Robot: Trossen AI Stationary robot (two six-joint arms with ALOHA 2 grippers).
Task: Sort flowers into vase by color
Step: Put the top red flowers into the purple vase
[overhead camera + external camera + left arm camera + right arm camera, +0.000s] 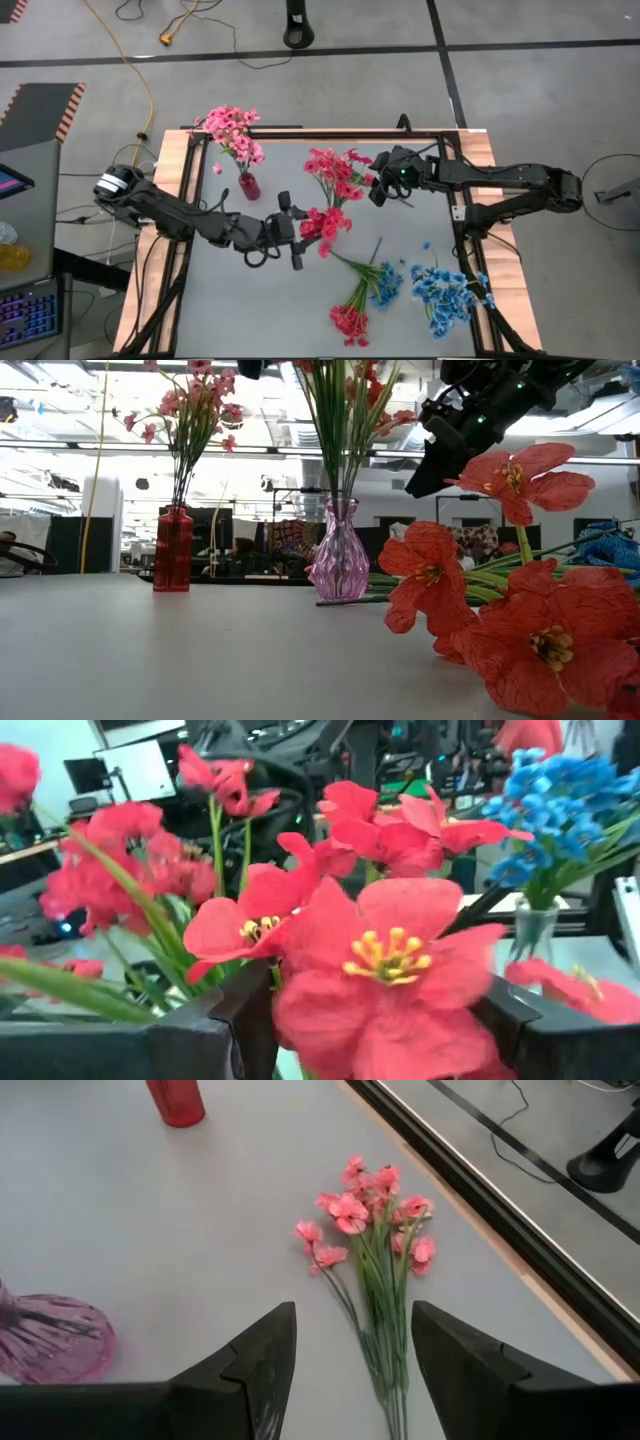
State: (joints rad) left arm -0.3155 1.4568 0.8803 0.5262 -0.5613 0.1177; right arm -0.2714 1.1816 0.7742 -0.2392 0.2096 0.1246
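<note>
Red sprig (327,225): mid-table, right at the tip of the left gripper, its blossoms crowding that arm's wrist view from edge to edge.
Left gripper (298,236): reaching in from the left side and high over the grey table (230,300). The petals hide the contact, so I cannot tell whether it is pinching the sprig or standing spread around it.
Right gripper (382,188): up by the far side of the table, just beside the tall red bunch. Its jaws are part open with nothing between them, clear as day in its own wrist view.
Pink glass vase (340,555): upright, green stems rising out of it, with the red bunch (335,170) fanned out above.
Red vase (249,186): upright to the left of the pink glass one, well apart from it, and carrying the pink flowers (232,125).
Loose pink sprig (372,1230): lying flat on the table near the black edge rail, ahead of the right gripper, blossoms pointing away from it.
Mixed bundle (365,295): lying on the near part of the table, red heads at one end and blue just beside them.
Blue flowers (445,290): near-right part of the table, close to the bundle. The left wrist view appears to show them standing in a clear vase (530,932).
</note>
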